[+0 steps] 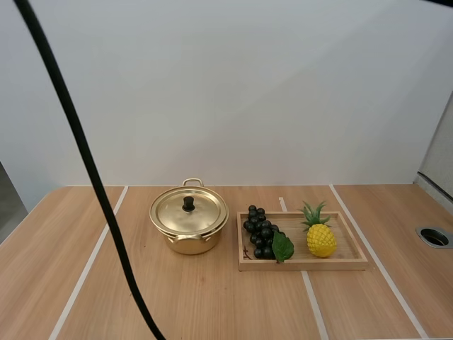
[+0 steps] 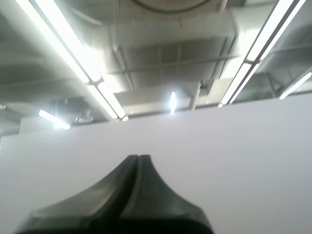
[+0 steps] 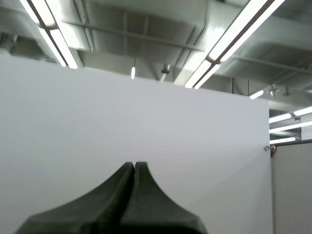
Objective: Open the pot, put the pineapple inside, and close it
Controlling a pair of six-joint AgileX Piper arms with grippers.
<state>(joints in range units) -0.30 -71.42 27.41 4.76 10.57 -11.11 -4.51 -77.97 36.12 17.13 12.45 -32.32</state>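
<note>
Wood-grain table (image 1: 198,304) with pale stripes, everything sits mid-table. Wooden tray (image 1: 304,266) lies flat, just beside the pot (image 1: 190,245) on its right, a narrow gap between them. Pot is gold metal, small, loop handles, upright; lid (image 1: 170,212) seated square on it, so opening is not yet started. Dark grapes (image 1: 259,230) with a green leaf (image 1: 283,246) fill the tray's left end. Pineapple (image 1: 321,239) lies in the tray's right end, yellow body, green crown toward the back, apart from the grapes. Black knob (image 1: 188,204) at lid centre, the obvious hold for the lid; lid looks thin and light but shiny, likely slick anywhere else. Pineapple looks like a toy, probably light and fairly stiff, bumpy skin should give decent grip; best pinched across the yellow body from above or the side, since the crown looks thin and may flex. Tray wall is low, little in the way. Left gripper (image 2: 138,157): fingers pressed together into one dark wedge, holding nothing, aimed up and away from the table. Right gripper (image 3: 134,164): same, closed and empty, also pointing up.
</note>
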